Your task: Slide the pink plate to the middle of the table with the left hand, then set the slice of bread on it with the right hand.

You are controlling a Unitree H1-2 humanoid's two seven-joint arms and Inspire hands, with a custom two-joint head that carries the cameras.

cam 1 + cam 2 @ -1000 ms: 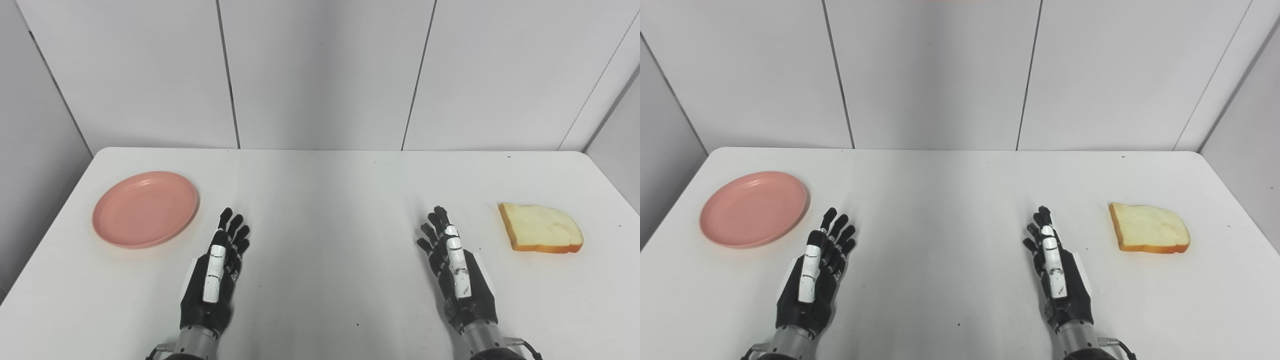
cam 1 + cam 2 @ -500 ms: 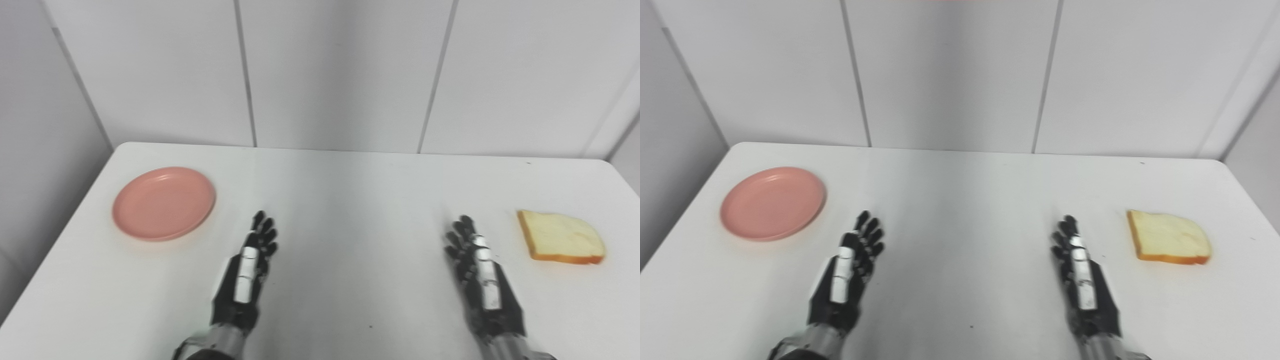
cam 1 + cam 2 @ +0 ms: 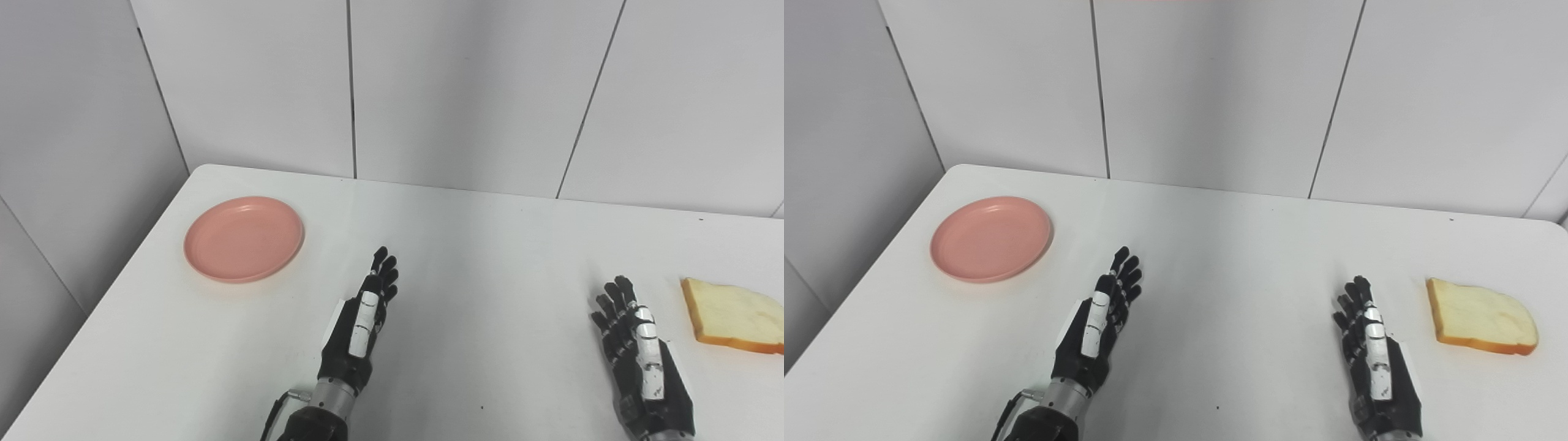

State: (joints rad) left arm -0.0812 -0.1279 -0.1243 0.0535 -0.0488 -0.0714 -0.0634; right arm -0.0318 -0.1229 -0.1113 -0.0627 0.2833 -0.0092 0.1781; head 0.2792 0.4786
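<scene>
The pink plate [image 3: 244, 238] lies flat near the far left corner of the white table [image 3: 478, 245]. A slice of bread [image 3: 1480, 316] with a brown crust lies flat at the right side. My left hand [image 3: 361, 323] rests open on the table, fingers stretched forward, a hand's length to the right of the plate and nearer to me. My right hand [image 3: 1374, 358] is open too, fingers straight, just left of the bread without touching it. Neither hand holds anything.
The table's left edge [image 3: 116, 288] runs close beside the plate. Grey wall panels [image 3: 465, 92] stand right behind the far edge. In the left eye view the bread is cut off by the picture's right border.
The whole picture has shifted right as the camera turned left. The left hand has moved right, away from the plate, and the right hand slightly right, closer to the bread; plate and bread lie as before.
</scene>
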